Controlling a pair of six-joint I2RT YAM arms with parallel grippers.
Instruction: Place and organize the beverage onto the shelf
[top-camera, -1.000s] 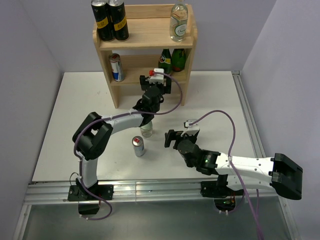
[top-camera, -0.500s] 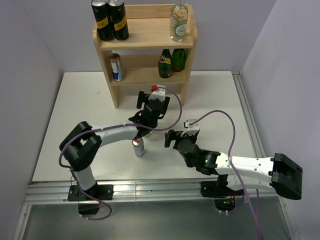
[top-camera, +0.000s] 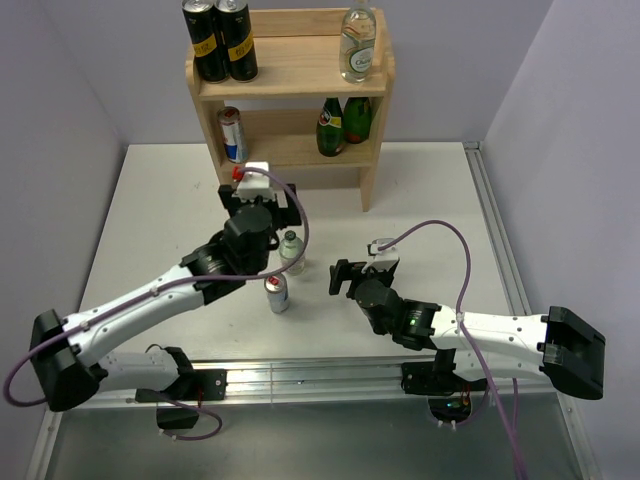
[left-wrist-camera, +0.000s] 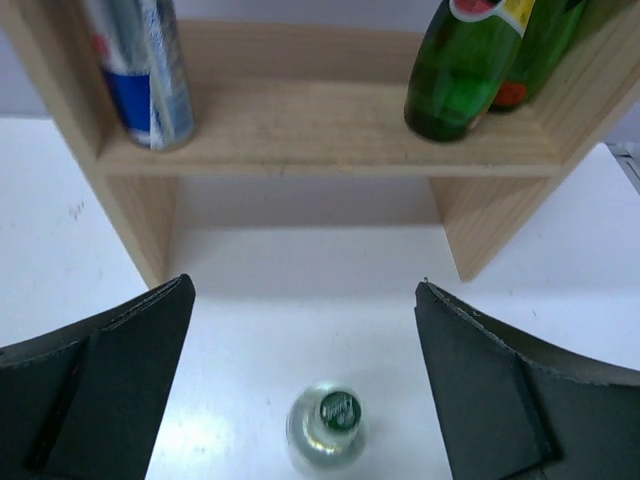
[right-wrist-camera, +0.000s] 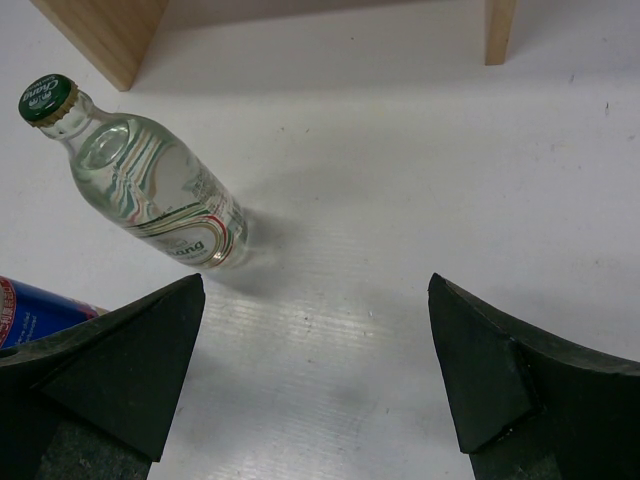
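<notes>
Shelf (top-camera: 300, 55) stands at 12 o'clock on the white table (top-camera: 160, 200), at its far edge. You count six drinks on it. Top tier: two black-and-yellow cans (top-camera: 207, 45) side by side at the 9 o'clock end, and one tall clear bottle (top-camera: 358, 48) at the 3 o'clock end. Middle tier: one silver-and-blue can (top-camera: 233, 135) at 9 o'clock, and two green bottles (top-camera: 330, 128) together at 3 o'clock.

Two drinks stand loose and upright on the table. One is a green-capped bottle (top-camera: 291, 252) of clear glass near the centre. The other is a red-topped can (top-camera: 277, 293) close by at its 7 o'clock.

Left gripper (left-wrist-camera: 302, 295): fingers spread wide, nothing held. It faces the shelf, and in its wrist view the green-capped bottle shows low between the fingers. The fingers are well above the bottle's level.

Right gripper (right-wrist-camera: 316, 285): fingers also spread wide and empty, at 3 o'clock of the red-topped can.

Hidden or cut off:
- The top view crops the tops of the black-and-yellow cans and the tall clear bottle.
- The left wrist view cuts off the silver-and-blue can's top and the green bottles' necks.
- The right wrist view shows only a sliver of the red-topped can behind one finger.
- From above, the middle board hides the space beneath it.
- Most labels are too small to read.
</notes>
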